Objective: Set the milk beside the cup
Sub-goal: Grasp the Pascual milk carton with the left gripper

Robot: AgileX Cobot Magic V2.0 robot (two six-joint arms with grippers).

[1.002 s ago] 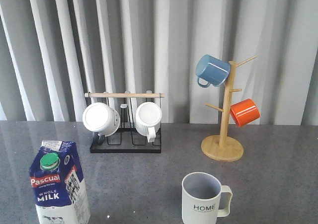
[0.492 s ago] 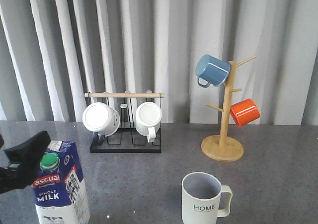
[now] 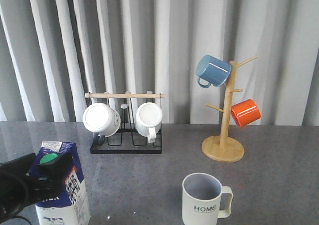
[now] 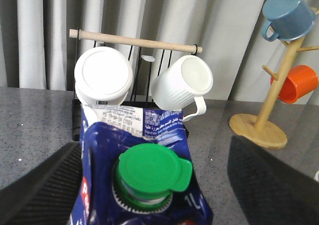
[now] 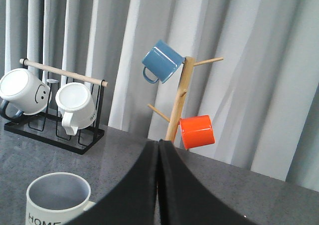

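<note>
The milk (image 3: 76,185), a blue and white carton with a green cap, stands upright at the front left of the grey table. My left gripper (image 3: 37,177) is open and straddles the carton's top. In the left wrist view the green cap (image 4: 152,171) sits between the two black fingers (image 4: 45,190), with a gap on the side toward the wooden mug tree. The cream "HOME" cup (image 3: 202,205) stands at the front centre, well to the right of the milk, and also shows in the right wrist view (image 5: 55,200). My right gripper (image 5: 158,147) is shut and empty, and is out of the front view.
A black rack (image 3: 127,148) with two hung white mugs stands at the back behind the milk. A wooden mug tree (image 3: 223,147) at the back right holds a blue mug (image 3: 213,70) and an orange mug (image 3: 245,112). A grey curtain closes the back.
My left gripper has come in from the lower left and moved over the carton's top, now covering its front label. The carton and the cup have not moved.
</note>
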